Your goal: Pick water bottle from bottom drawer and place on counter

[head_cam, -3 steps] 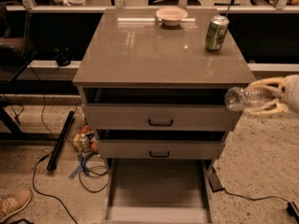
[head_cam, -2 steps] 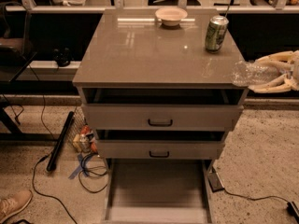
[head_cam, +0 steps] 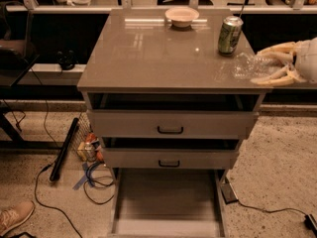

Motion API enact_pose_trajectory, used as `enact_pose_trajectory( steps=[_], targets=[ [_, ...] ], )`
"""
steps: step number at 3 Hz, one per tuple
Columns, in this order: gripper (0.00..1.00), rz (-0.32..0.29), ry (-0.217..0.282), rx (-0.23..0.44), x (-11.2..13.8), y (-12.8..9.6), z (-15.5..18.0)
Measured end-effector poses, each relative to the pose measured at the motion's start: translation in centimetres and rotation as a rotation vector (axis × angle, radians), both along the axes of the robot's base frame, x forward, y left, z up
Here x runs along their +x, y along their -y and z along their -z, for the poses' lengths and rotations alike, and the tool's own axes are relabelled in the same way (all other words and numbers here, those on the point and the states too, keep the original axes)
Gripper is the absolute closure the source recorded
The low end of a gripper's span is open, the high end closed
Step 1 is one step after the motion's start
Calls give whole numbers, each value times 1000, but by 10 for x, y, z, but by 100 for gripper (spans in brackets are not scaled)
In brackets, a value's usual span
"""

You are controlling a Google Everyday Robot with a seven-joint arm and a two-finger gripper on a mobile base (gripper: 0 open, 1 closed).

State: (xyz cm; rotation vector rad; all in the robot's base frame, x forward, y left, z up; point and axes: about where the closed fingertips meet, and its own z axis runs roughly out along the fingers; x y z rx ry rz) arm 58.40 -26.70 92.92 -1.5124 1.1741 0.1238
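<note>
The gripper [head_cam: 259,67] comes in from the right edge of the view, its pale, curved fingers [head_cam: 277,48] clamped above and below the water bottle [head_cam: 247,66]. The bottle is clear, crinkled plastic. It lies sideways in the grasp and pokes out of the fingertips toward the middle of the bench [head_cam: 148,53], over the right-hand edge. I cannot tell whether it touches the surface.

The bench is a glossy grey-brown square slab with a thin overhanging lip, and it catches the light. Just beyond the gripper and a touch to its left stands a green soda can [head_cam: 230,34], upright, near the bottle but apart from it. Farther left and back, well away from the gripper, sits a shallow pale round bowl [head_cam: 182,16].

Well below the gripper and to its left, the bottom drawer [head_cam: 168,202] is pulled out, a wide, flat grey tray with side rails. Above it are two grey drawers with black handles [head_cam: 170,130].
</note>
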Motion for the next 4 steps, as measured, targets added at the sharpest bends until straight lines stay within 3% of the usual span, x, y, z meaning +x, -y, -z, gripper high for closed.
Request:
enact_pose_trajectory(
  steps=[1,2,3,4],
  targets=[
    [100,2,-29,-39,33,-24,-13],
    [100,40,-95,-87,60,-43,-7],
    [100,72,-174,-104,84,-63,8],
    [100,64,-231,-85,106,-84,17]
  ],
)
